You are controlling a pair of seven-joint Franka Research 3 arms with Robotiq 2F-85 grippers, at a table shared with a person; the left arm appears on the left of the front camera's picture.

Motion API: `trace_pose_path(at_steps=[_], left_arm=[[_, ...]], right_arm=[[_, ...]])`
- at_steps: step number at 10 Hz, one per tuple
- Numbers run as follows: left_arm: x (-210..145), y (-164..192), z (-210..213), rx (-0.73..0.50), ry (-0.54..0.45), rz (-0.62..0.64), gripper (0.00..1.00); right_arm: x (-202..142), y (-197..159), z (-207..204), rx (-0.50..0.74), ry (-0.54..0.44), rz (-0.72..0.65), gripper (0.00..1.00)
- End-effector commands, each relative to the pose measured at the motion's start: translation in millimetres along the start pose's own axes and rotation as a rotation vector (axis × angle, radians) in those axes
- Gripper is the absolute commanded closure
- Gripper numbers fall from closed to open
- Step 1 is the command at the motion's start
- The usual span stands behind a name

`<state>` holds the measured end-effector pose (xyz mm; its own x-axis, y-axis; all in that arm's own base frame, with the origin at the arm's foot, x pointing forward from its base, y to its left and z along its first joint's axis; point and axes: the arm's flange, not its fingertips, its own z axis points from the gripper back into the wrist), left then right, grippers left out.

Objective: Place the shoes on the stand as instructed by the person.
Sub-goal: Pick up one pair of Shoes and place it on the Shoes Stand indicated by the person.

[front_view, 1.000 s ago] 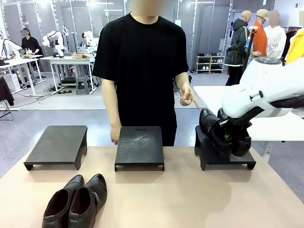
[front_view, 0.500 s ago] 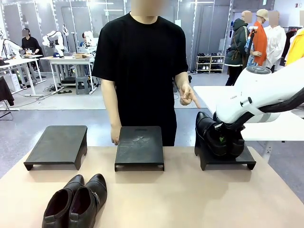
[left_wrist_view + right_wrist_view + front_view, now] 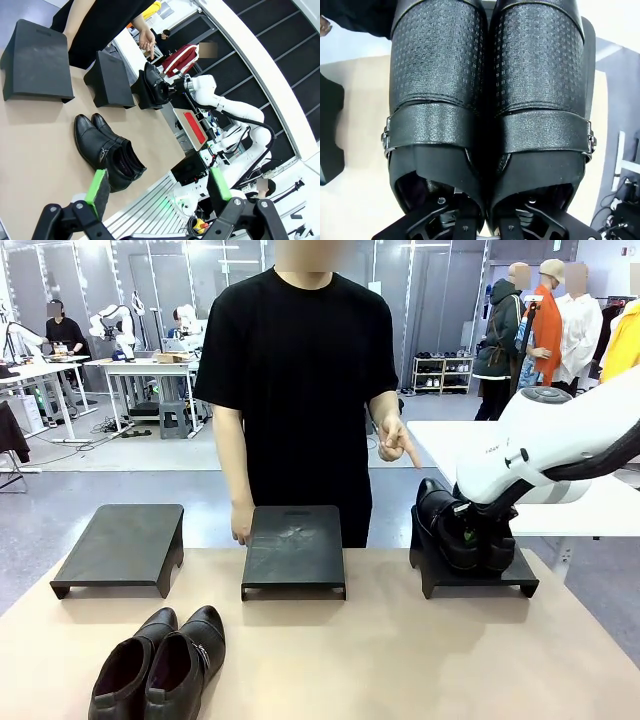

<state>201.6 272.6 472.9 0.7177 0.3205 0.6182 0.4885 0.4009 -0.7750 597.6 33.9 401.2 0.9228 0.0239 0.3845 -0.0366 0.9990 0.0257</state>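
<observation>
One pair of glossy black shoes point(image 3: 455, 528) rests on the right stand point(image 3: 480, 585), toes toward the person. My right gripper point(image 3: 472, 533) is shut on the shoes' inner walls at the heel end. In the right wrist view this buckled pair point(image 3: 487, 90) sits side by side above my right gripper point(image 3: 485, 225). A second pair of shoes point(image 3: 160, 665) lies on the table at front left. My left gripper point(image 3: 159, 185) hangs open above the table, short of that pair point(image 3: 107, 152). The person's hand point(image 3: 398, 448) points down at the right stand.
Two more black stands sit in a row on the tan table: the left stand point(image 3: 120, 545) and the middle stand point(image 3: 293, 545), both bare. The person's other hand point(image 3: 242, 525) hangs by the middle stand. The table's front middle is open.
My right arm has lowered the held pair from a tilt above the right stand until it sits level on it. The person's pointing hand and the front-left pair have stayed put.
</observation>
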Motion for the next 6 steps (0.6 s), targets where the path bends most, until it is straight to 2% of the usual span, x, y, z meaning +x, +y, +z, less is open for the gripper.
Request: trace_pose_path(at_steps=[1,2,3,6], left_arm=[[0.3,-0.7,3.0,-0.014,0.0,-0.016,0.0],[0.3,-0.7,3.0,-0.014,0.0,-0.016,0.0],[0.3,-0.7,3.0,-0.014,0.0,-0.016,0.0],[0.3,-0.7,3.0,-0.014,0.0,-0.016,0.0]], right_arm=[[9.9,-1.6,-0.7,0.006,-0.048,-0.051,0.92],[10.2,-3.0,-3.1,0.004,-0.049,-0.059,0.92],[10.4,-4.0,-3.9,0.001,-0.049,-0.062,0.82],[10.6,-5.0,-1.8,0.004,-0.05,-0.07,0.28]])
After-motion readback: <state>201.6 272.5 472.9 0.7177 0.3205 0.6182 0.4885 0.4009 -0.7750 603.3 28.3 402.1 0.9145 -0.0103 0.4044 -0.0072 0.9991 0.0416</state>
